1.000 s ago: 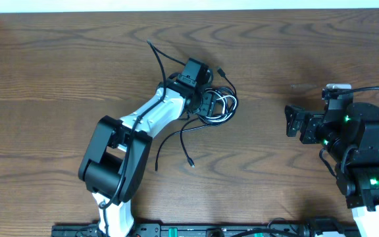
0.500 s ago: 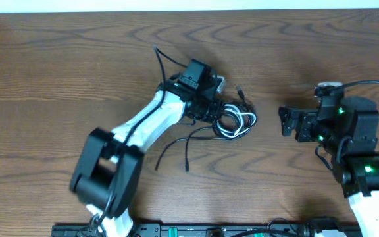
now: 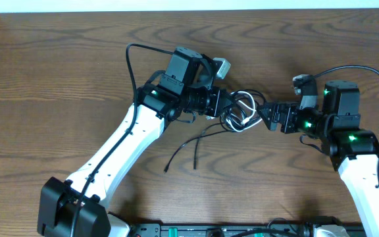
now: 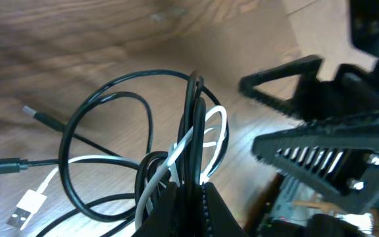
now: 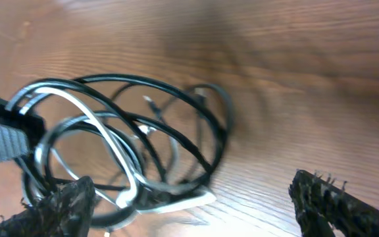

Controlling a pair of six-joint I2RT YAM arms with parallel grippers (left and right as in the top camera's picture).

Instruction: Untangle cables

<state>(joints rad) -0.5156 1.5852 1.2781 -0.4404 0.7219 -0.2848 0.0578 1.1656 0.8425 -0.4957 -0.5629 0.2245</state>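
The cables [image 3: 242,110] are one tangle of thin black loops and a white cord, hanging between my two grippers above the table's middle. My left gripper [image 3: 226,109] is shut on the bundle's left side. In the left wrist view its tips [image 4: 189,201] pinch black strands and the white cord [image 4: 210,135], and the loops [image 4: 104,112] fan out beyond them. My right gripper [image 3: 267,116] is open just right of the tangle. In the right wrist view the cables [image 5: 127,128] lie ahead of the wide-apart right gripper [image 5: 193,201], its left fingertip [image 5: 64,204] overlapping the lowest loops.
Two loose black cable ends [image 3: 183,148] trail onto the wooden table [image 3: 58,79] below the tangle. A white plug [image 4: 20,214] and a black plug [image 4: 5,166] hang in the air. A thick black arm cable [image 3: 367,71] arcs over the right arm.
The left gripper shut on the tangle and carried it up and to the right. The right gripper moved left to the tangle's right side.
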